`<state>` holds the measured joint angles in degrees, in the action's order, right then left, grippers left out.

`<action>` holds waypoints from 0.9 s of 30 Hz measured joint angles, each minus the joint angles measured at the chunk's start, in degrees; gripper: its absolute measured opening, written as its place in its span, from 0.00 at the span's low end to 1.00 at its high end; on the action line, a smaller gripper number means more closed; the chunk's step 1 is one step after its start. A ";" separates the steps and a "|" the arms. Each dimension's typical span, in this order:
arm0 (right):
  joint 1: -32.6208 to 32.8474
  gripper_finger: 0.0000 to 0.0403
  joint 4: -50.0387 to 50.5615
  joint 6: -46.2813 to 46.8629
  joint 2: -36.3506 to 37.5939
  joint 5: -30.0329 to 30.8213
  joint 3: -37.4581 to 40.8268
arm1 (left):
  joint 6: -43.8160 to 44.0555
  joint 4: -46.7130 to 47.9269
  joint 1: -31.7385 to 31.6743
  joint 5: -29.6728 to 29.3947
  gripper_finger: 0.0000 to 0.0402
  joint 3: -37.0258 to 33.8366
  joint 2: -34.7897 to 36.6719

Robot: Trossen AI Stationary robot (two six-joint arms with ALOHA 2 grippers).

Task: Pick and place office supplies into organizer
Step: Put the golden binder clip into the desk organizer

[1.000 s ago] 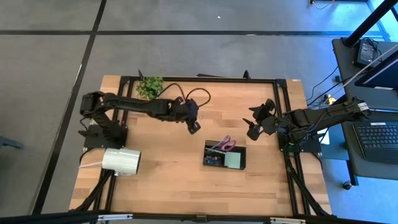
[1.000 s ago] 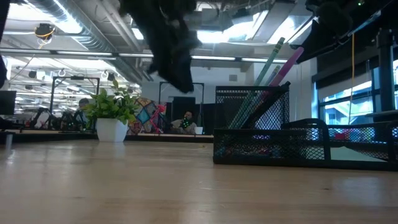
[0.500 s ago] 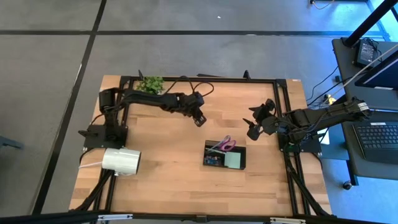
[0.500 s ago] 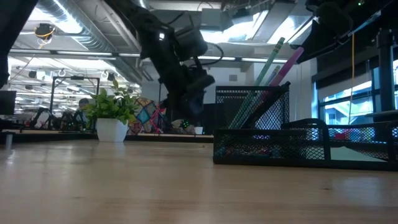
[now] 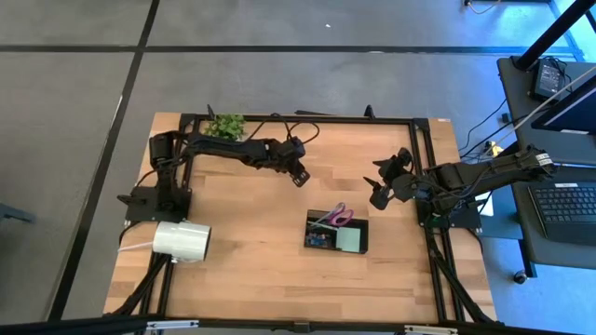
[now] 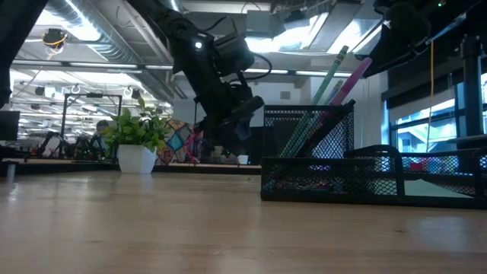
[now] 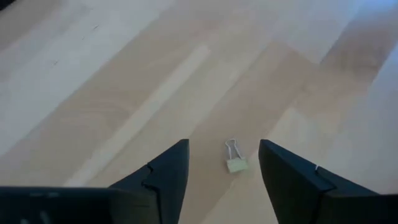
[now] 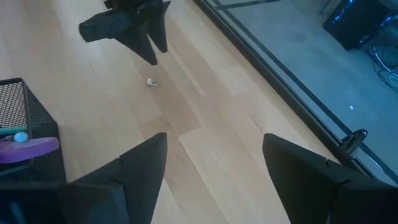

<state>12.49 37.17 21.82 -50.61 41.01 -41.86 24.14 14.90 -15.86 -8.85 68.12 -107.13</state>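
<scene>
White roll (image 5: 182, 240) sits at the tabletop's (image 5: 242, 270) left edge, plant (image 5: 224, 127) at the far edge, neither in play. Left gripper (image 5: 299, 176) hovers low over the bare wood mid-table, jaws partly open and empty; its wrist view shows a small pale green clip (image 7: 234, 160) lying flat on the wood between the two fingers, wire loops pointing away (barely visible from above). Organizer (image 5: 336, 233) stands well apart, nearer the right side, with purple scissors (image 5: 339, 217) upright in its cup section and the sticky pad (image 5: 350, 240) in the flat compartment. Right gripper (image 5: 381, 189) waits near the organizer's far right corner, jaws open, nothing held.

Risks, as I judge them: the clip is tiny and flat, so jaws descending a bit off-centre could push it sideways or tip it instead of trapping it. Closing on the wire loops rather than the body may let it spring out. Coming down too hard could jam fingertips on the wood. A weak pinch might drop it during the carry toward the organizer, or miss the small compartment
</scene>
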 joint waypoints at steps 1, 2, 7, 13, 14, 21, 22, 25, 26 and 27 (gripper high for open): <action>0.00 0.67 0.00 0.00 0.00 0.03 0.01 | -0.02 0.09 0.30 -0.61 0.46 0.00 0.00; 0.00 0.67 -0.01 0.00 0.00 0.31 0.00 | 0.02 0.08 0.57 -0.81 0.46 0.00 0.00; 0.00 0.67 0.00 -0.02 0.00 2.42 0.00 | 1.42 0.08 2.18 -1.14 0.45 0.00 0.00; 0.00 0.67 -0.02 -1.50 0.00 3.27 0.01 | 2.27 0.29 3.09 -3.93 0.45 0.00 0.00; 0.00 0.67 -0.02 -1.56 -0.01 3.26 0.00 | 2.32 0.30 2.98 -3.97 0.45 0.00 -0.01; 0.00 0.67 0.02 -1.36 -0.02 3.13 0.01 | 3.83 0.54 3.07 -3.23 0.45 2.30 -5.66; 0.00 0.67 0.01 -1.36 0.00 3.10 -0.01 | 3.84 0.63 3.21 -3.21 0.45 3.09 -6.64; 0.00 0.67 0.23 -1.35 0.00 3.07 0.01 | 4.54 3.74 3.69 -3.26 0.45 5.66 -8.74; 0.00 0.67 0.28 -1.33 0.00 3.06 0.01 | 4.73 4.85 3.88 -3.60 0.45 6.56 -9.32; 0.00 0.67 0.40 -1.33 0.00 3.06 0.01 | 4.70 5.64 3.94 -4.20 0.45 7.31 -9.74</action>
<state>12.49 37.57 20.49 -50.61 44.07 -41.85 28.84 20.54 -11.92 -13.05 75.43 -116.87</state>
